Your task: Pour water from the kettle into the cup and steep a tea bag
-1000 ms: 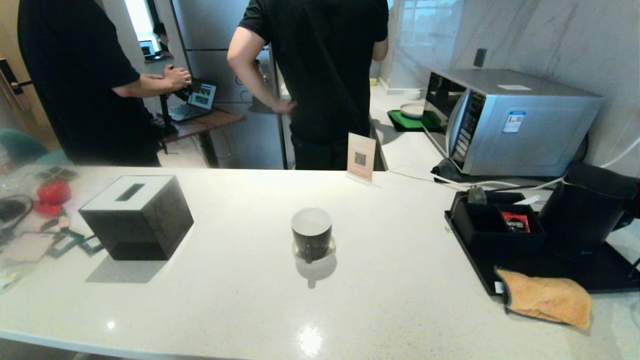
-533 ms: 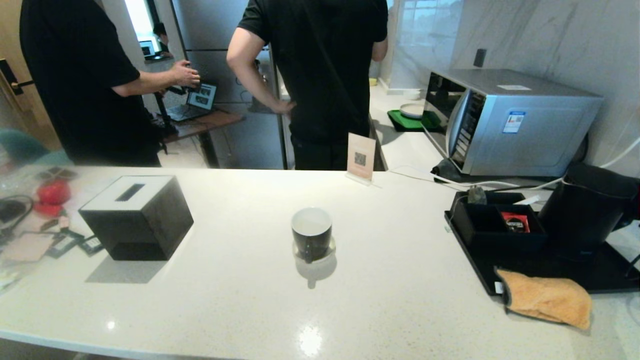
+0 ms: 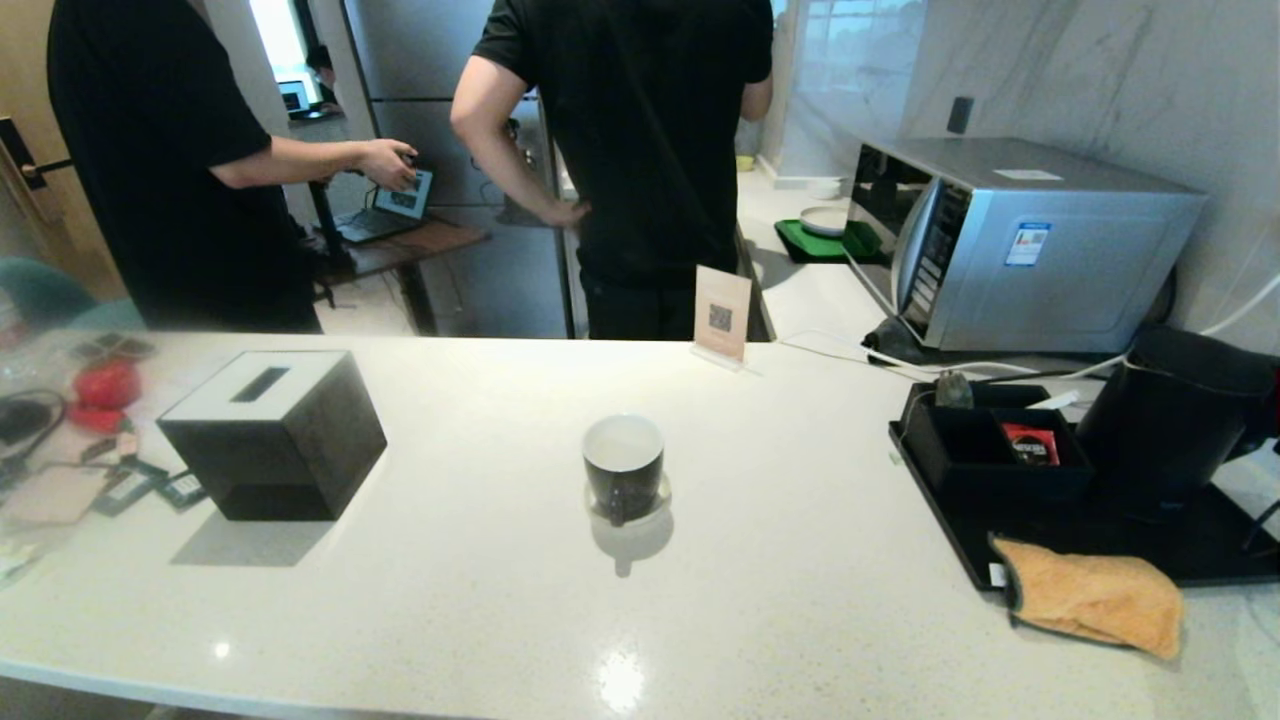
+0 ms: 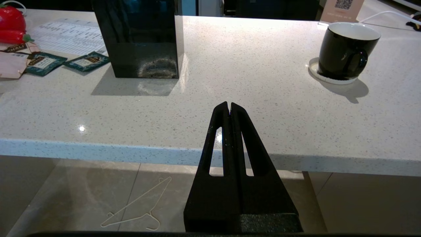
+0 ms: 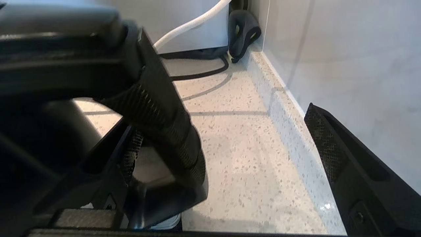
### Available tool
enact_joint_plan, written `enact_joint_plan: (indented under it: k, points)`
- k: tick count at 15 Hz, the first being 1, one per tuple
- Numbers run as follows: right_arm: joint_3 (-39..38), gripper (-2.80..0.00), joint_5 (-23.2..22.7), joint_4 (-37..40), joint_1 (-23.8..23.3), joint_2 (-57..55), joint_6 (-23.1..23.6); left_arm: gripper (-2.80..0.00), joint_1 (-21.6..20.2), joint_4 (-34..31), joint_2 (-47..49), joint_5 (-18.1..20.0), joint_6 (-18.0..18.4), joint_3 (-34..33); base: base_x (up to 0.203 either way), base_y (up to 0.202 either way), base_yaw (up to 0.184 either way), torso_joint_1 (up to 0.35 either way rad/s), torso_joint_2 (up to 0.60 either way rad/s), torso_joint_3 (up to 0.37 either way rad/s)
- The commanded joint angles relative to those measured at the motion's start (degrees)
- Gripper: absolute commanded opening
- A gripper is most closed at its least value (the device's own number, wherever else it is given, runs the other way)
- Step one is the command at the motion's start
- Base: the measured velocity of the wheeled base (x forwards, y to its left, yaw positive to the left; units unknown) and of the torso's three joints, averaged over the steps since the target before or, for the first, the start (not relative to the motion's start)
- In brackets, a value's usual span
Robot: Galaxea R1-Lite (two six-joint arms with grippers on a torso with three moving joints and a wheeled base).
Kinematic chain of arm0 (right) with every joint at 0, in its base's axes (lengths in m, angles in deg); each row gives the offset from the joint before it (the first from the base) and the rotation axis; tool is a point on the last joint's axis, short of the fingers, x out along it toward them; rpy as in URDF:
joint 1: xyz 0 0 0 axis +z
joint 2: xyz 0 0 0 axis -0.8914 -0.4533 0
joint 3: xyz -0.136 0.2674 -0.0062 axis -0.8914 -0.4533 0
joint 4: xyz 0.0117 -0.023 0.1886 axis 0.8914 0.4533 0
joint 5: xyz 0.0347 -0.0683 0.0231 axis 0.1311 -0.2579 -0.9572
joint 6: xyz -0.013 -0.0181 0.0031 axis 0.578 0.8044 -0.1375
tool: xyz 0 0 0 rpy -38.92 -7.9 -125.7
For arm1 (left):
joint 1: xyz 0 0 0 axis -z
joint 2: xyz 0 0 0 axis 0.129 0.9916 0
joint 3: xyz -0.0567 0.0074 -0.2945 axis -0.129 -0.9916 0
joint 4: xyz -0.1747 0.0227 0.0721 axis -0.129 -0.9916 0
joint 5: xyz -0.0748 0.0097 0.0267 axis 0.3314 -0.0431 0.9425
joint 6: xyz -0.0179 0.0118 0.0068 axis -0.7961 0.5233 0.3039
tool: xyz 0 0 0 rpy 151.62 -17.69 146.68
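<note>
The black cup (image 3: 623,468) with its white inside stands on a small coaster mid-counter, also in the left wrist view (image 4: 345,49). The large matte black kettle (image 3: 1170,420) stands on a black tray (image 3: 1220,550) at the right. A small grey-green tea bag (image 3: 953,390) sits at the back corner of a black box on that tray. My right gripper (image 5: 223,131) is open beside the kettle, and the kettle's ribbed handle (image 5: 158,121) lies between its fingers, close to one of them. My left gripper (image 4: 229,107) is shut and empty, parked before the counter's front edge.
A black cube tissue box (image 3: 272,432) stands at the left, with teal packets (image 4: 46,62) and a red thing (image 3: 105,385) beyond it. An orange cloth (image 3: 1090,600) lies over the tray's front. A microwave (image 3: 1010,240), cables and a wall close the right side. Two people stand behind the counter.
The person on the left has stretched a hand out to the laptop. The cup, the kettle and the other things on the counter have not moved.
</note>
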Motion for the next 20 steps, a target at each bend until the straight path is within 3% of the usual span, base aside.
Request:
enact_joint_plan:
  k: [1,20]
  points:
    - [1.77,0.00,-0.21,-0.05,0.35,-0.74,-0.17,-2.80,0.00,0.00,0.06,0.00,-0.02,0.00,0.000,0.000,0.000,0.000,0.00,0.000]
    - [7.05,0.00,-0.27,-0.45,2.39,-3.65,-1.85,-2.80,0.00,0.00,0.06,0.00,-0.01,0.00,0.000,0.000,0.000,0.000,0.00,0.000]
